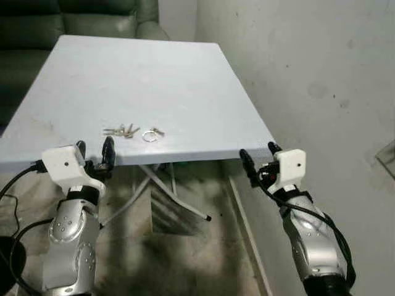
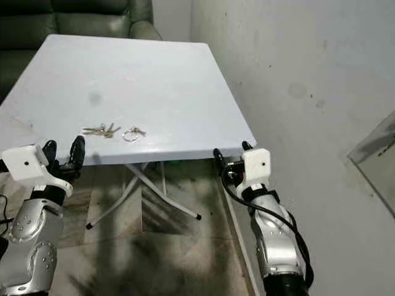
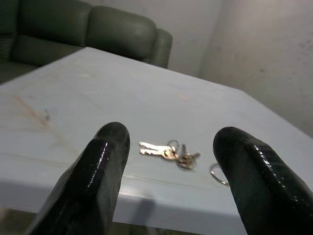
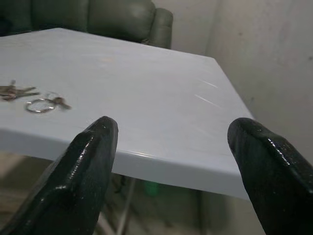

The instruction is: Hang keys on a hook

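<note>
Left eye view – one bunch of keys point(image 1: 121, 130), one key ring point(image 1: 152, 134), one table point(image 1: 185, 80), two tools – left tool point(image 1: 94, 150), right tool point(image 1: 259, 154) – spread wide, empty

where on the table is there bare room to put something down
Most of the table is bare: the whole stretch from the keys back to the sofa, and the side toward the wall. The only clutter is near the front edge, where the keys and key ring lie.

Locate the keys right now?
The keys lie on the white table near its front edge, left of centre in the eye views, beside a loose key ring and just ahead of the open left hand.
</note>
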### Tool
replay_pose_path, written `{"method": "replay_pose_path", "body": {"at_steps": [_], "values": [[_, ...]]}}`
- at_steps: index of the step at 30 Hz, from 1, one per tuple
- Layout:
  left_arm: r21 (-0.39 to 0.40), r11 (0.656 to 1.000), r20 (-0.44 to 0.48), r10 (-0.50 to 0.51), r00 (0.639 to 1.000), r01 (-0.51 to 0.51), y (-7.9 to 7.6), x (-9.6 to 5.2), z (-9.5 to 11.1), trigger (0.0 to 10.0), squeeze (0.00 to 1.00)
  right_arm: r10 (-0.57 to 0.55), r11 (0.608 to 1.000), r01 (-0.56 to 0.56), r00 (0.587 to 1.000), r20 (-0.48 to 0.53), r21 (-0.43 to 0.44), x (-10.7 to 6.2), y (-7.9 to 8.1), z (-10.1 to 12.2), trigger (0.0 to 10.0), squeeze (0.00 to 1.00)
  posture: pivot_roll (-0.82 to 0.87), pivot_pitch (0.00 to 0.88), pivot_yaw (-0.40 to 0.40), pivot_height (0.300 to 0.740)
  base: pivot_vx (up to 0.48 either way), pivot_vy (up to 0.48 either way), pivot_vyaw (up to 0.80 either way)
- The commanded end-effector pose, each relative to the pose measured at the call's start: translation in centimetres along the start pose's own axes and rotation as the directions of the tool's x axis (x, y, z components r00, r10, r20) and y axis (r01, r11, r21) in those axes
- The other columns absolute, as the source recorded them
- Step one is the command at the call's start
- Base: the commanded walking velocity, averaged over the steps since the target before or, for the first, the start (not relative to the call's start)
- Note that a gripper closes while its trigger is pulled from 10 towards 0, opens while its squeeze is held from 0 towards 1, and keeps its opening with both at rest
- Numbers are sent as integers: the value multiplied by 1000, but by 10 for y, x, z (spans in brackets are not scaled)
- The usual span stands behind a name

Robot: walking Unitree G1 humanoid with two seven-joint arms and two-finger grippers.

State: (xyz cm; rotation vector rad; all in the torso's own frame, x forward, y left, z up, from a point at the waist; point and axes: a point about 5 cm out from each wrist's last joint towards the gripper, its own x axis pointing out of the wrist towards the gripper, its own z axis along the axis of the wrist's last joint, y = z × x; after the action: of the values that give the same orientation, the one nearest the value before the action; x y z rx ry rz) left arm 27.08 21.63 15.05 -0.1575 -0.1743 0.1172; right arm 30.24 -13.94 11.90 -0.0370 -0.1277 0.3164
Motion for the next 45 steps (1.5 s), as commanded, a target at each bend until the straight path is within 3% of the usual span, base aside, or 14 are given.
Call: {"method": "replay_pose_path", "body": {"at_steps": [1,10,17,45], "values": [[-19,1000,6,-17,1000,18,-7,0,2,10000,0,-16,1000,16,1000,8,-15,-1,-8,5,10000,0,-161,61,-72,740,0,409,0],[-22,1000,9,-9,1000,10,-7,2,3,10000,0,-9,1000,9,1000,9,-16,1,-8,7,10000,0,-162,57,-75,740,0,397,0],[-22,1000,1,4,1000,-4,-7,3,3,10000,0,19,1000,-19,1000,2,-11,1,-6,8,10000,0,-161,57,-73,740,0,0,0],[15,1000,-55,-11,998,11,-10,9,-1,10000,0,18,1000,-18,1000,0,-26,5,-8,12,10000,0,-164,78,-74,740,0,0,800]]}}
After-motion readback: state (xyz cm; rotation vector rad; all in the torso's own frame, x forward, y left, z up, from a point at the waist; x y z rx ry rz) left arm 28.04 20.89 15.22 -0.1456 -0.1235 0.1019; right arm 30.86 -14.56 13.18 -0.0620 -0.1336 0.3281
